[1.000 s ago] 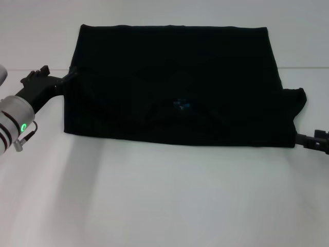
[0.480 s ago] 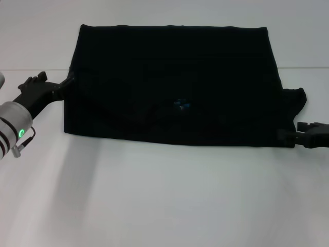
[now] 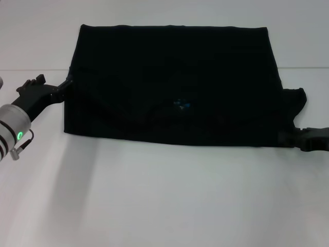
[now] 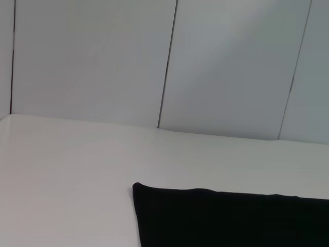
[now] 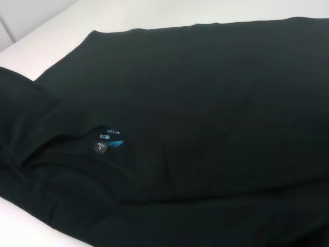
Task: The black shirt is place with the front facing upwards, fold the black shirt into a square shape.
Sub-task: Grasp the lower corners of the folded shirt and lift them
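The black shirt (image 3: 175,77) lies flat on the white table (image 3: 164,200), folded into a wide rectangle. Its small blue neck label (image 3: 181,104) shows near the middle. Small white print shows on the label. One sleeve (image 3: 297,100) sticks out at the right side. My left gripper (image 3: 66,86) is at the shirt's left edge, level with the table. My right gripper (image 3: 286,138) is at the shirt's near right corner. The right wrist view shows the shirt (image 5: 205,103) and the label (image 5: 108,141) close up. The left wrist view shows a corner of the shirt (image 4: 231,221).
The white table runs wide in front of the shirt and on both sides. Grey wall panels (image 4: 164,62) stand behind the table's far edge.
My left gripper has barely moved at the shirt's left edge. My right gripper has moved in from the right to the shirt's near right corner. The shirt has not moved.
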Motion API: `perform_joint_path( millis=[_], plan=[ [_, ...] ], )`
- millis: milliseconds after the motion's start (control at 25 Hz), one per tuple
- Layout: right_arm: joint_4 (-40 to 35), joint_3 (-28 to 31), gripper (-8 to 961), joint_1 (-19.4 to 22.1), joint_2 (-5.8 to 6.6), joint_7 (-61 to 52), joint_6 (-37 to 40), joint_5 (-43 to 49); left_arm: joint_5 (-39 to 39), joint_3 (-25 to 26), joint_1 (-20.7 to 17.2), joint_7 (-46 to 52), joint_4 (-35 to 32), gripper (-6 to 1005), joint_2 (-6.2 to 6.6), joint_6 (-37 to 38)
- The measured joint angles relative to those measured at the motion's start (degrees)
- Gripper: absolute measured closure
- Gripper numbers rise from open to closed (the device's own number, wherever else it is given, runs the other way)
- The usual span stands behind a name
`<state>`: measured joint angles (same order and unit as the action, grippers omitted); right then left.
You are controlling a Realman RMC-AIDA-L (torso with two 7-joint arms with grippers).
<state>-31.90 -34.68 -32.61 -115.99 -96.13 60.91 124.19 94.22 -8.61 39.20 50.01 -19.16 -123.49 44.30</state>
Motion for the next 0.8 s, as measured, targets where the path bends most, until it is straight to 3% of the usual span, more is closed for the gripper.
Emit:
perform_joint_path(
  millis=[360,680,800],
  plan=[
    [0.00,0.18,684,0.13,0.16,0.09,0.18,-0.07,0.48,-1.97,-0.65,3.34,-0.06,172,0.39,0.02],
    [0.00,0.46,941,0.61,0.75,-0.07,1.24,-0.13,0.63,-11.78,-4.24,16.07,-0.81,171,3.71,3.47],
    [-0.25,0.49,941,0.77,0.87,-0.09,1.84,-0.29,0.64,-15.54,-5.50,20.38,-1.73,171,4.83,4.77]
  ],
)
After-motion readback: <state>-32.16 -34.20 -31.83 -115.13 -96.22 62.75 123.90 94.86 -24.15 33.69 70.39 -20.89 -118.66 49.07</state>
